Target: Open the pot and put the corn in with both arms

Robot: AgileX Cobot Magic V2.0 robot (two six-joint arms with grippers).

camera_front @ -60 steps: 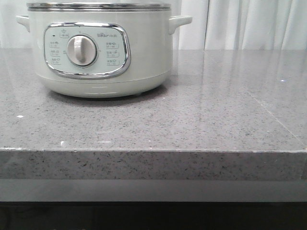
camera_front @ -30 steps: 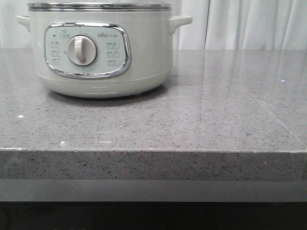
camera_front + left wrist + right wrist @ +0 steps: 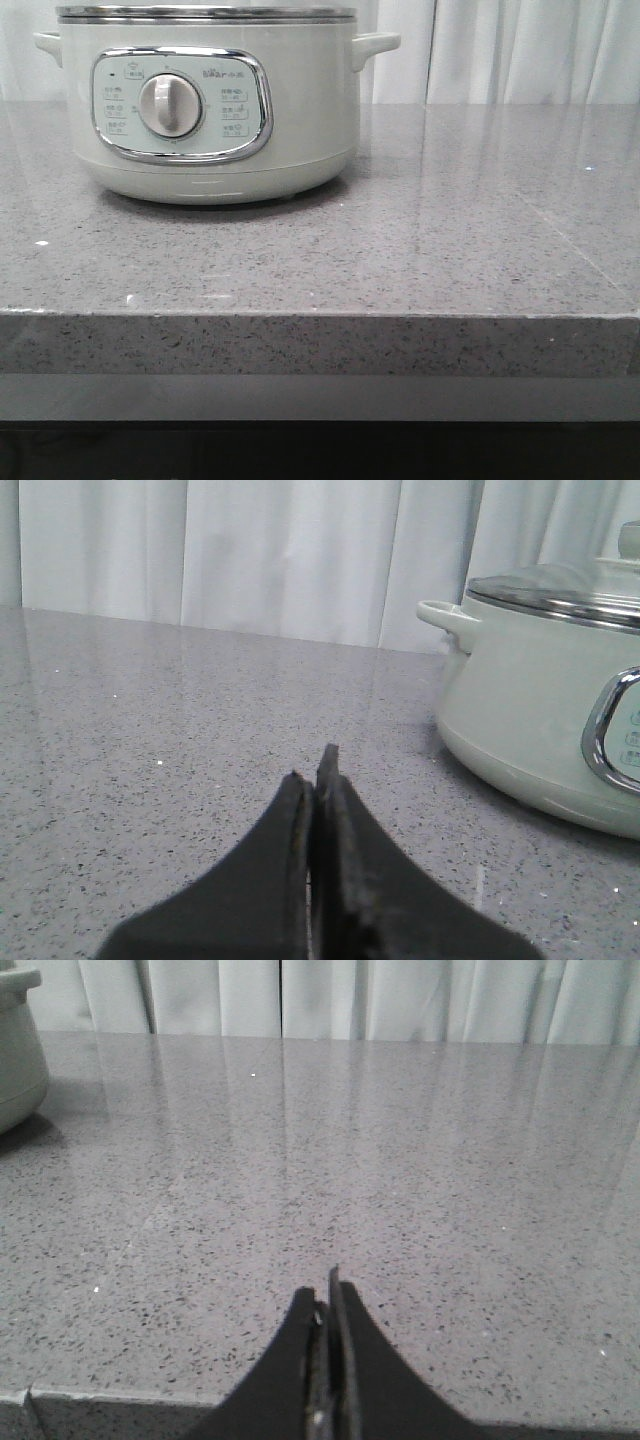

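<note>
The pot point(image 3: 210, 120), pale grey-green with a chrome-framed panel and round dial, stands at the back left of the grey stone counter point(image 3: 420, 240). Its glass lid with steel rim is on, seen in the left wrist view point(image 3: 560, 585). My left gripper point(image 3: 315, 770) is shut and empty, low over the counter, apart from the pot point(image 3: 540, 710). My right gripper point(image 3: 322, 1295) is shut and empty near the counter's front edge; the pot's side point(image 3: 15, 1060) shows at that view's edge. Neither gripper shows in the front view. The corn is not in view.
White curtains point(image 3: 520, 50) hang behind the counter. The counter's front edge point(image 3: 320, 340) drops to a lower ledge.
</note>
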